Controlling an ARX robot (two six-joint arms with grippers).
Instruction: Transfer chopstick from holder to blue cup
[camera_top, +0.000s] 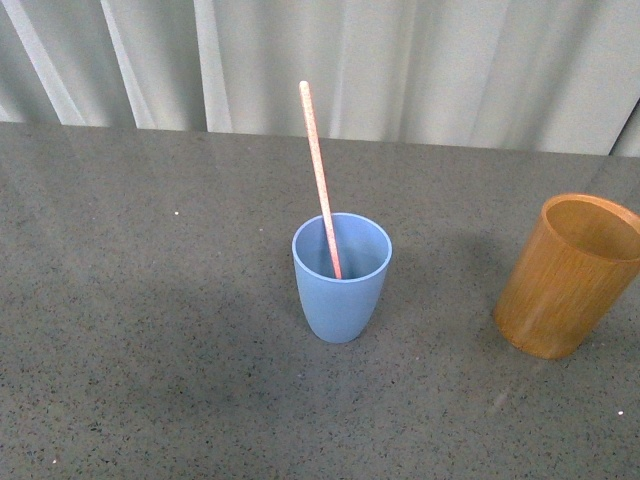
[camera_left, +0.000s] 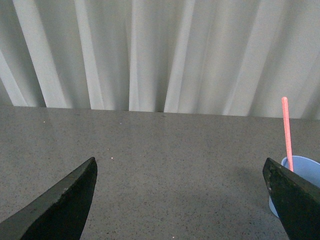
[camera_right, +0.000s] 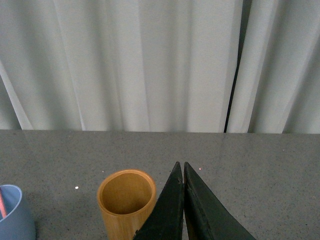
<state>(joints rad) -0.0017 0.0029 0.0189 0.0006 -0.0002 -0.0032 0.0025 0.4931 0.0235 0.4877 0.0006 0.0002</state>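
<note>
The light blue cup (camera_top: 341, 280) stands upright at the middle of the grey table. The salmon-pink chopstick (camera_top: 318, 165) stands in it, leaning back and to the left. The orange-brown holder (camera_top: 568, 277) stands upright at the right edge and looks empty. No gripper shows in the front view. In the left wrist view my left gripper (camera_left: 182, 172) is open and empty, with the blue cup (camera_left: 302, 172) and chopstick (camera_left: 286, 130) beside one finger. In the right wrist view my right gripper (camera_right: 181, 166) is shut on nothing, beside the empty holder (camera_right: 126, 202); the blue cup (camera_right: 15, 215) shows at the edge.
A pale pleated curtain (camera_top: 400, 60) hangs behind the table's far edge. The speckled grey tabletop (camera_top: 130, 300) stretches to the left of the cup.
</note>
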